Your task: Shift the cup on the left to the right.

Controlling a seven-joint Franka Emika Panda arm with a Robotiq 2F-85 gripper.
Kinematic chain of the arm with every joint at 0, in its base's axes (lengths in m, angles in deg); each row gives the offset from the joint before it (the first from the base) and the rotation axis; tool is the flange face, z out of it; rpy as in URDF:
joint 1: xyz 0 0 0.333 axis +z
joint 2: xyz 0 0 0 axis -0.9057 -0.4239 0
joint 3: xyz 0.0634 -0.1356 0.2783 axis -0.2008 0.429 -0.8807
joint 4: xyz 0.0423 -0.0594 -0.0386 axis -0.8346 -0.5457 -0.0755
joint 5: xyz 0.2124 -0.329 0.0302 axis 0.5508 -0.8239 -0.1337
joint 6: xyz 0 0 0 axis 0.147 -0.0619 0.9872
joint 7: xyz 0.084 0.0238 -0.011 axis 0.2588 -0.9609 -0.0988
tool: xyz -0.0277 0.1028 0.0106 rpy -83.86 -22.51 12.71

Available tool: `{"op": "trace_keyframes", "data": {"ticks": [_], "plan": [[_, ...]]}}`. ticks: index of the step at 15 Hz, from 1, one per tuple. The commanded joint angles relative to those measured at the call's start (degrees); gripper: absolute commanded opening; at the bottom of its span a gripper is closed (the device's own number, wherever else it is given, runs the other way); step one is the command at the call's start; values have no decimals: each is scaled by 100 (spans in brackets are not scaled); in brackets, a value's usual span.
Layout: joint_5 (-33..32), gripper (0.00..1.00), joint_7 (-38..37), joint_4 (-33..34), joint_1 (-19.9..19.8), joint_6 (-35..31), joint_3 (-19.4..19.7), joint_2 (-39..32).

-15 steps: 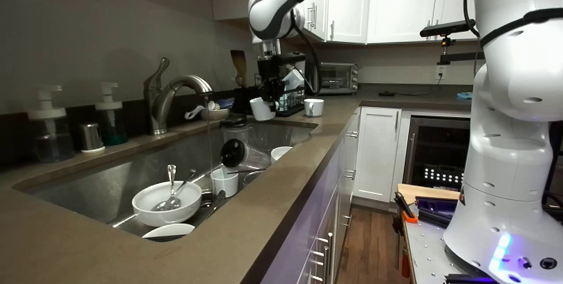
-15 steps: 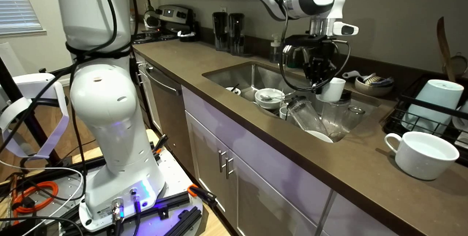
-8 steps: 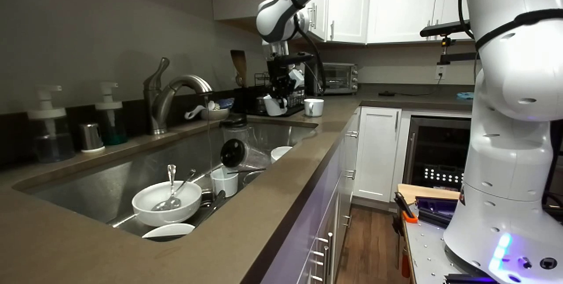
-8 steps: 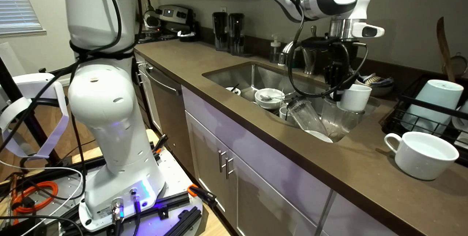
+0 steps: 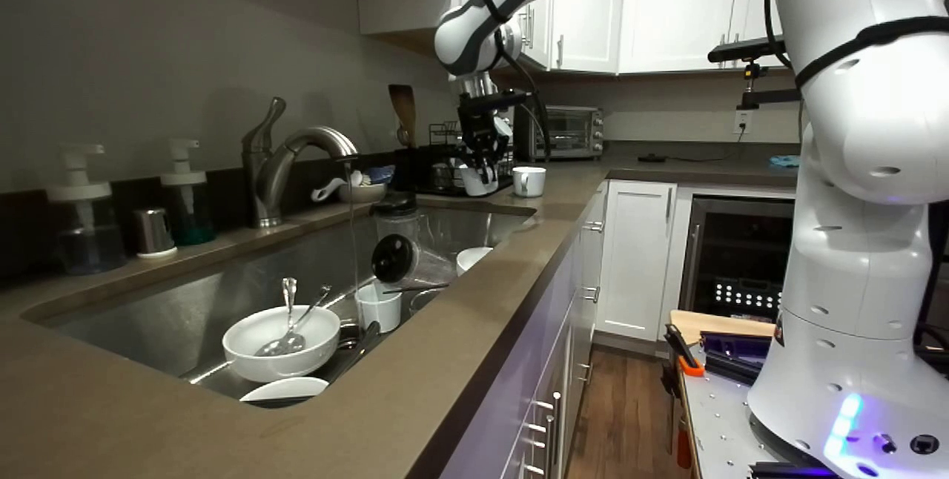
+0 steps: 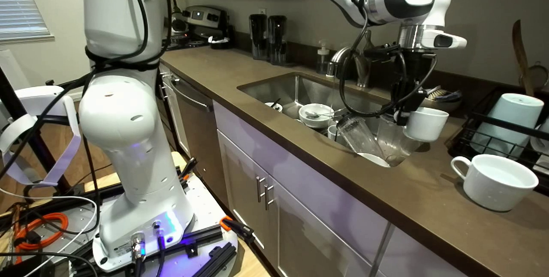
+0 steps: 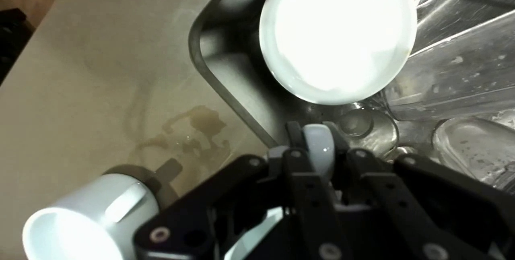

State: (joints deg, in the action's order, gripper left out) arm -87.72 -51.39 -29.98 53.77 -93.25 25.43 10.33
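Observation:
The white cup, a glossy mug, hangs in my gripper in both exterior views (image 5: 478,181) (image 6: 428,125). My gripper (image 6: 402,117) is shut on its loop handle, which shows between the fingertips (image 7: 316,137) in the wrist view (image 7: 322,147). The cup is tilted a little, near the sink's end edge. I cannot tell its exact height above the counter. In the wrist view the fingers hide most of its body. A second white mug (image 6: 499,182) stands upright on the counter to the right; it also shows in the wrist view (image 7: 92,215).
The sink (image 6: 296,92) holds bowls, clear jars and utensils; a white bowl (image 7: 338,34) lies near its corner. A black dish rack (image 6: 472,140) with light cups stands beyond the sink. The faucet (image 5: 278,160) rises behind the sink. Brown counter (image 6: 386,191) runs along the front.
My gripper has carried the cup over the sink toward the dish rack and the second mug. In an exterior view the cup has stayed at about the same height. It is less tilted than before.

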Motion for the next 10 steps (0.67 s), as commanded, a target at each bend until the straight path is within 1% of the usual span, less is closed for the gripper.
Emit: {"op": "trace_keyframes", "data": {"ticks": [1,7,10], "plan": [[189,5,-395,174,-90,257,42,17],[717,5,-712,-68,-160,67,90,223],[805,5,-908,-162,-166,-63,156,278]]}}
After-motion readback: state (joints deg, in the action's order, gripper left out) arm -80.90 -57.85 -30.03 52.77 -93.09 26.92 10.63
